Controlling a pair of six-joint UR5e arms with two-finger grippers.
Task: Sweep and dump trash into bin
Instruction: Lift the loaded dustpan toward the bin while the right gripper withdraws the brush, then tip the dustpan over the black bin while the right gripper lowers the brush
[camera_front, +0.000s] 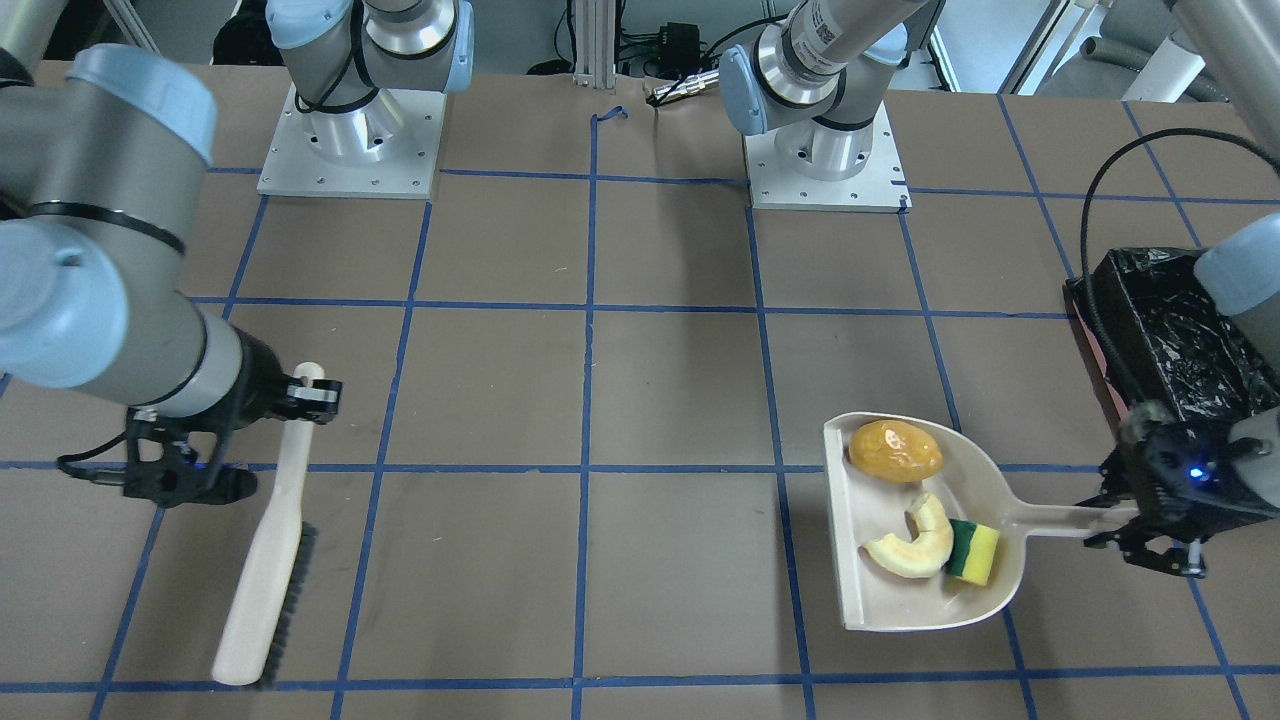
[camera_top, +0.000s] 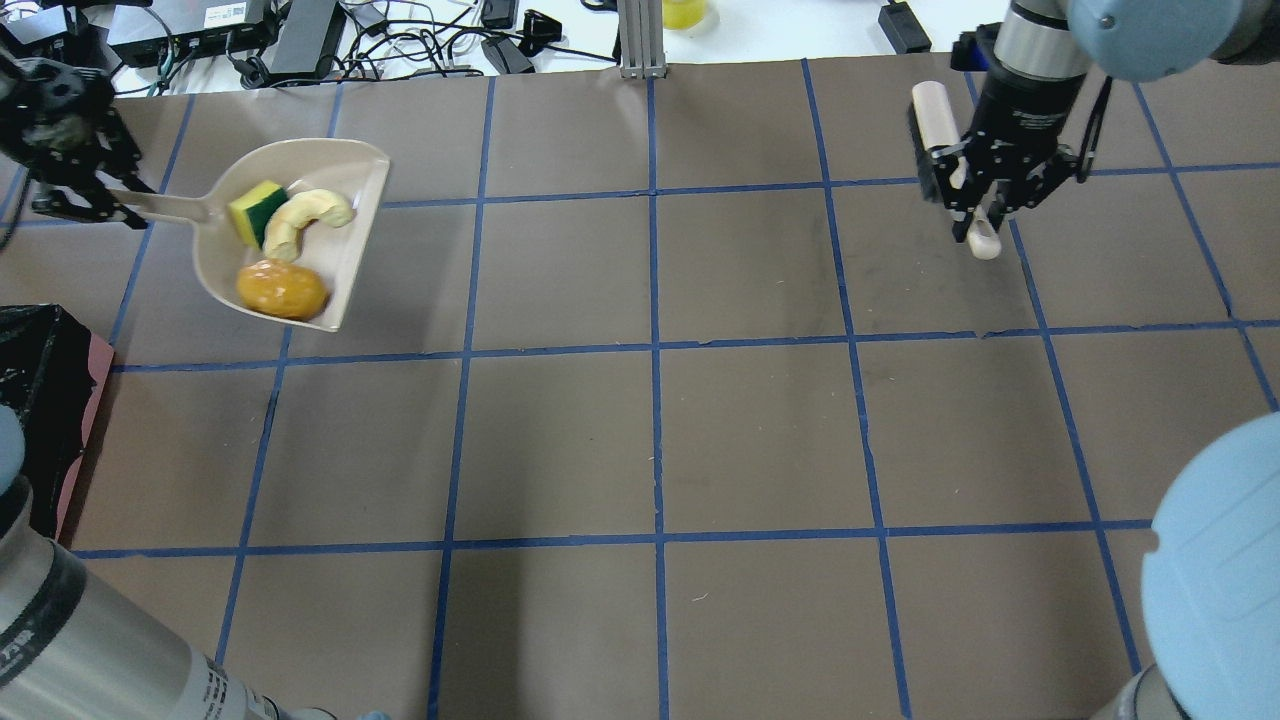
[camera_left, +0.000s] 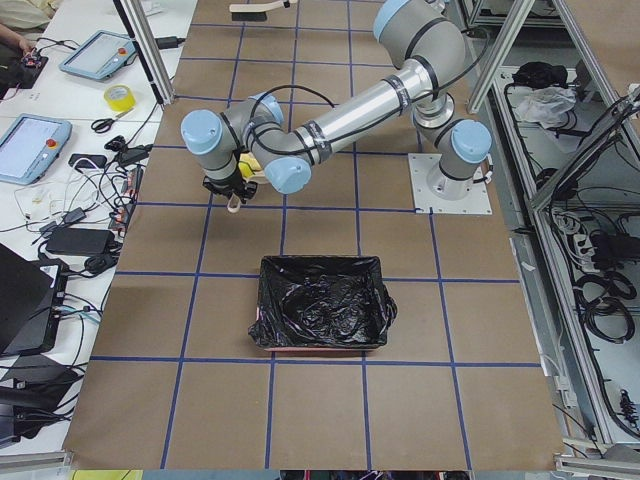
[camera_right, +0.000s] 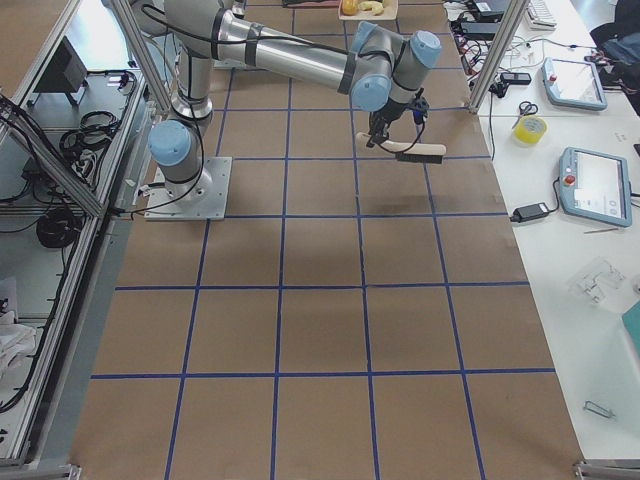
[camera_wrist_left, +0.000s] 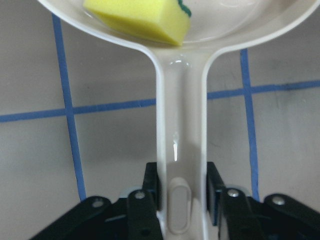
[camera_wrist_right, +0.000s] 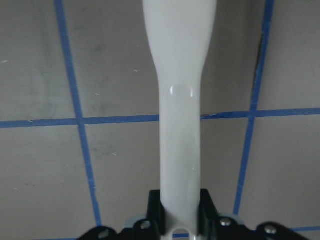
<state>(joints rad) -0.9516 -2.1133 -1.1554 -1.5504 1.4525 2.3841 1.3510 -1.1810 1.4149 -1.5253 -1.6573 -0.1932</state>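
All the trash lies in a beige dustpan (camera_front: 880, 595): a golden-brown lump (camera_front: 895, 452), a cream curved peel (camera_front: 915, 545) and a yellow-green sponge (camera_front: 973, 551). My left gripper (camera_front: 1125, 525) is shut on the dustpan's handle (camera_wrist_left: 181, 150); the wrist view shows both fingers pressed against it. The black-lined bin (camera_front: 1165, 330) stands just beside that gripper, toward the robot. Across the table, my right gripper (camera_front: 305, 392) is shut on the handle of a cream brush (camera_front: 262, 560), whose dark bristles are held well above the table. The overhead view shows the dustpan (camera_top: 340, 270) and the bin (camera_top: 40, 400) apart.
Brown paper with blue tape grid lines covers the table (camera_top: 660, 430). The two arm bases (camera_front: 350, 140) stand at the robot's edge. Cables and power supplies (camera_top: 250, 40) lie beyond the far edge. Tablets and tape (camera_left: 105, 95) sit on a side bench.
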